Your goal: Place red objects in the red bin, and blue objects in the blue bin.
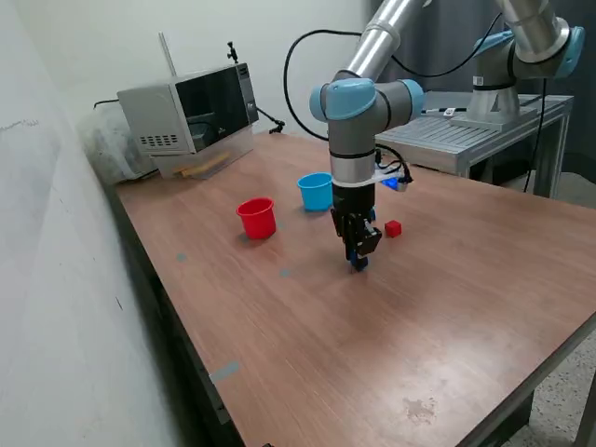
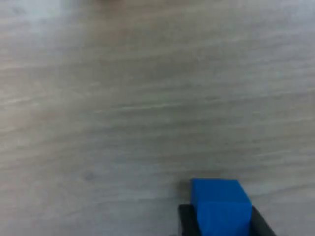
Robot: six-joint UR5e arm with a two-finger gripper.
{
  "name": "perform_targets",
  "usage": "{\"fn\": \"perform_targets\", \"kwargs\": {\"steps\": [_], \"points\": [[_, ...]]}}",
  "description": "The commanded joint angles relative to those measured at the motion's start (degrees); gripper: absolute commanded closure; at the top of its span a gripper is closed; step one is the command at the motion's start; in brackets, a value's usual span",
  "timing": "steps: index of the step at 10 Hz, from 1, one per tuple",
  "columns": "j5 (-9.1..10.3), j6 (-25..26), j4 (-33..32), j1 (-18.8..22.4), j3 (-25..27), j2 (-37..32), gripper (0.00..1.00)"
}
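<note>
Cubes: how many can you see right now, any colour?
2. A red cube lies on the table, to the exterior view's right of the hand. A blue cube sits between the hand's fingers. Others may be hidden.

The exterior view looks down from above one corner of the table (image 1: pixel 307 317), taking in most of its top and the arm from afar, while the wrist view looks closely down at the wood grain, sharing only the patch below the gripper (image 1: pixel 358 264).
</note>
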Motion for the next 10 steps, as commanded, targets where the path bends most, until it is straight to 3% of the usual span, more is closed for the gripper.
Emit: {"fn": "perform_targets", "kwargs": {"steps": [1,3,4,5,10], "points": [[-0.92,-0.92,0.28,-1.37,6.06,-9.64,1.00],[-1.62,-1.53,0.81,-3.83,8.62,-15.01,1.00],[-3.80,-1.62,0.90,-5.06,10.19,-16.78,1.00],[-4.60,-2.32,0.90,-6.82,11.95,-18.10,1.00],[-4.61,-6.36,0.99,-17.98,16.27,-19.69,1.00]]}}
